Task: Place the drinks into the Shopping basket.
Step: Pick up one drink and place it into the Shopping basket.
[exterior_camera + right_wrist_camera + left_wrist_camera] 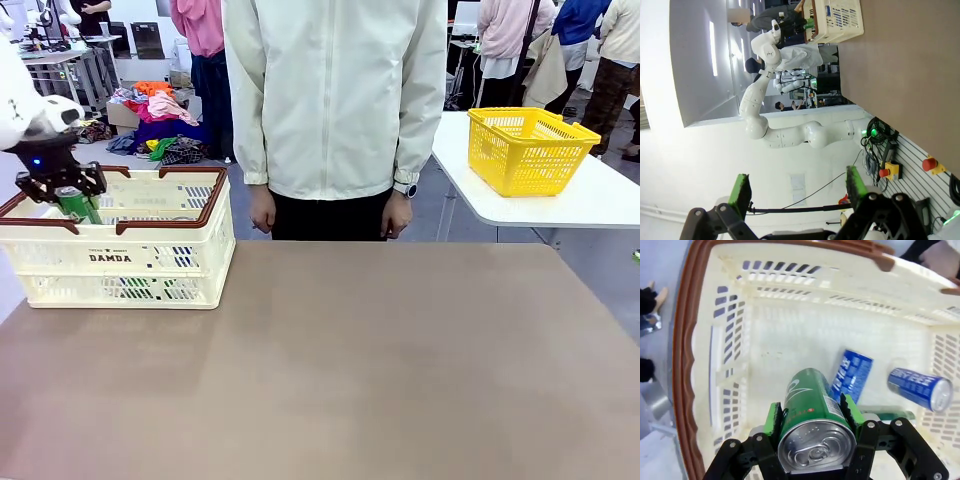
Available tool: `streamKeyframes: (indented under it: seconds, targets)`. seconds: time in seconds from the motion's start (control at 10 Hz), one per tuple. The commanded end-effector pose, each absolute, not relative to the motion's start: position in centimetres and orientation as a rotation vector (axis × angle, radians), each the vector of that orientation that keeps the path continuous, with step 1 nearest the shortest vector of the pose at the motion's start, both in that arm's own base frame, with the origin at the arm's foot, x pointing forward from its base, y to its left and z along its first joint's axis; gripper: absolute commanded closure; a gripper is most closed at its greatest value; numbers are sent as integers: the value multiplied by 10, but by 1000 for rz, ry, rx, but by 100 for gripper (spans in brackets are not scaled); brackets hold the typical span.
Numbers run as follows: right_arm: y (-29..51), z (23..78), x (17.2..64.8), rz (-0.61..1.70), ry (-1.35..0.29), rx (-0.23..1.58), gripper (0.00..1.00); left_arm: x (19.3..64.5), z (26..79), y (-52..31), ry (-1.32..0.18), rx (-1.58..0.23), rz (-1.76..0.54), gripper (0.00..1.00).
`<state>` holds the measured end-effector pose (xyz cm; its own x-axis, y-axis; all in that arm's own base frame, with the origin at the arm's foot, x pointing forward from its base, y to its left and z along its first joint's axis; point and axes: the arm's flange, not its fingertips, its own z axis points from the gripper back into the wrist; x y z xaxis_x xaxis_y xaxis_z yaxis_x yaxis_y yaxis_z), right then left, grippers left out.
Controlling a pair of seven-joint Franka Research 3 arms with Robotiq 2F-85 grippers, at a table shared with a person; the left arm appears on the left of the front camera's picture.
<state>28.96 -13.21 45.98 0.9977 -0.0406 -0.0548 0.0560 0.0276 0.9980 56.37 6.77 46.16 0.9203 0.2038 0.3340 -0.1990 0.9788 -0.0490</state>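
While the left end effector (812, 432) hangs over the near-left part of the shopping basket (160, 262), its green pads are clamped on the sides of a green can (812, 412) — the can's long axis runs along the fingers, silver top toward the wrist, base pointing down at the basket floor. The move ahead turns on that: the bare cream floor lies straight below the can, so a short drop or release should land it inside. Two blue cans (851, 374) lie on their sides just right of that spot, one tilted and close, the other (920, 388) by the right wall. Another green can (890, 415) is partly hidden behind the fingers. The right end effector (797, 192) stands wide open and empty, well away from the basket — the left arm is clearly nearer. From the front, the can (76, 205) is half hidden behind the basket's brown rim at the counter's (350, 380) far-left corner.
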Motion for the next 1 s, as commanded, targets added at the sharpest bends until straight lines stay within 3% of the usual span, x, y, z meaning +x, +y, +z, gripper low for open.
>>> streamKeyframes:
  seconds: [0.0,0.7,0.8,0.9]
  targets:
    - [-132,465,289,-86,23,1549,0,567,455,62,-359,55,215,100]
    - [-132,465,289,-86,23,1549,0,573,407,49,-304,99,164,100]
    - [-132,465,289,-86,23,1549,0,574,405,49,-292,85,162,56]
    - [-132,465,289,-86,23,1549,0,574,405,49,-288,81,160,0]
